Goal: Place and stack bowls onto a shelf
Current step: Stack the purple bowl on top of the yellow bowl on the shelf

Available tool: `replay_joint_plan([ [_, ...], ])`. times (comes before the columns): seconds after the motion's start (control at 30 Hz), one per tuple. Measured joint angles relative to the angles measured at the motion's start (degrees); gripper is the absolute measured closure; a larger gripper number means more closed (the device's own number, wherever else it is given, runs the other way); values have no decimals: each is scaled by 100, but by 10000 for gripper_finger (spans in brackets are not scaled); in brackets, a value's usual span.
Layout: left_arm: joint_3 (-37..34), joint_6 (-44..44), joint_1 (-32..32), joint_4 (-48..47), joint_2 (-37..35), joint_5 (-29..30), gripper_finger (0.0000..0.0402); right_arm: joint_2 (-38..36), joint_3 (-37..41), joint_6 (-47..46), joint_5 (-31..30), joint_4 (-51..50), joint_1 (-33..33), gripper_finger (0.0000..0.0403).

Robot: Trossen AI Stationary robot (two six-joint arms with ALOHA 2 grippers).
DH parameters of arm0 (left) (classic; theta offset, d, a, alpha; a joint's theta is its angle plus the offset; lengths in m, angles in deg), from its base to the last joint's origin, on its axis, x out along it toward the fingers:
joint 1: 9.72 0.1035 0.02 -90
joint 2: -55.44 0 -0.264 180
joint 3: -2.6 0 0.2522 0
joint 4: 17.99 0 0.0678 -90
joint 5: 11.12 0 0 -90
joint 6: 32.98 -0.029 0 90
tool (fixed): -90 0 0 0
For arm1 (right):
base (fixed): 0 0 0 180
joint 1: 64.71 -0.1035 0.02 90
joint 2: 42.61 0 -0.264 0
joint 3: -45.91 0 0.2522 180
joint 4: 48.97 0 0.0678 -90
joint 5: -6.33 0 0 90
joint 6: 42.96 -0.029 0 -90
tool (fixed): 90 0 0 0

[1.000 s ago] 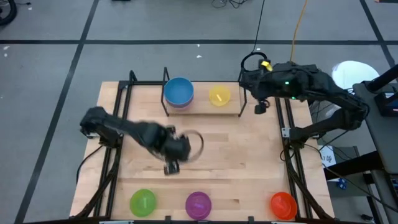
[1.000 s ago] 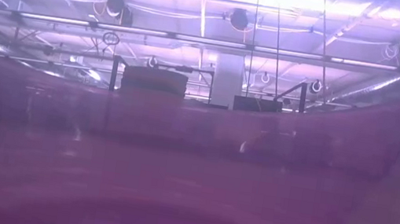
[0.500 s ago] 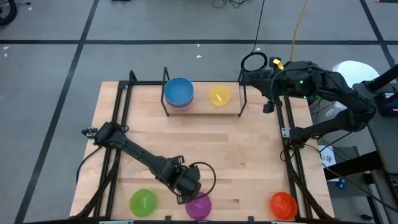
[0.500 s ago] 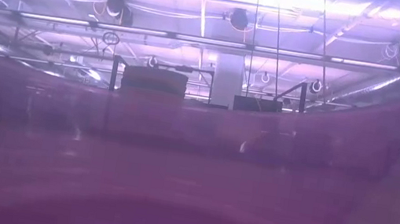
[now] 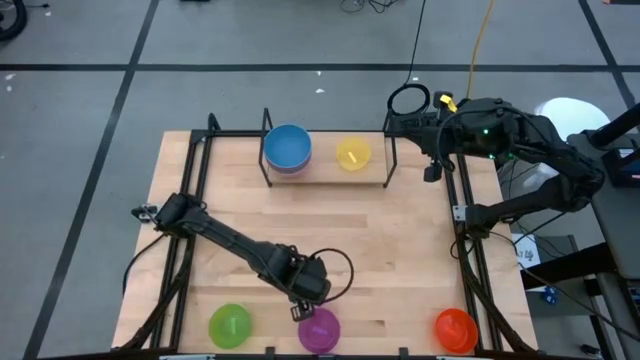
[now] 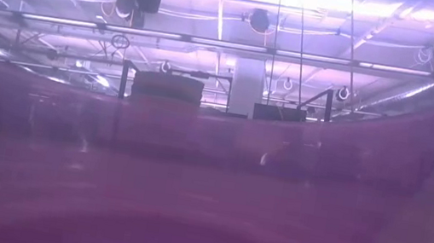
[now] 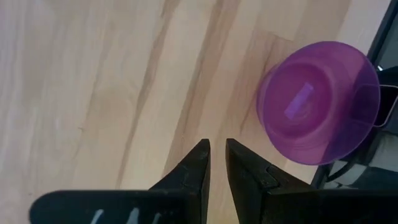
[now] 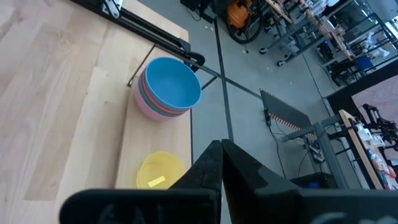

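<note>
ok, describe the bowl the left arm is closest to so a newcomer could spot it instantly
Start at the pale wooden tabletop and go to its near edge, opposite the black-rod shelf. Three small round plastic bowls sit in a row there; take the middle one, just beside the left gripper. It is the purple bowl, flanked by the green bowl and the orange-red bowl.

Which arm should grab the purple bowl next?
Left. Its claw hangs right beside the purple bowl at the table's near edge, while the right claw waits far off beside the shelf.
</note>
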Motion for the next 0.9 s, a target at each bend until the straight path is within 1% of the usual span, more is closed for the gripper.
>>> replay_joint_plan([
  [0.07, 0, 10, -11, 6, 44, -6, 346, 0, 0, 24, 0, 0, 0, 403],
  [0.2, 0, 306, -30, 142, 171, -8, 346, 0, 0, 46, 0, 0, 0, 403],
  [0.43, -2, 178, -114, 502, 454, -22, 346, 0, 0, 140, 4, -2, 0, 403],
  [0.73, -2, 265, -298, 942, 789, -306, 346, -2, 0, 130, 20, -7, 2, 403],
  [0.9, 7, 270, -369, 1178, 879, -351, 346, -2, 0, 99, 22, -24, 0, 403],
])
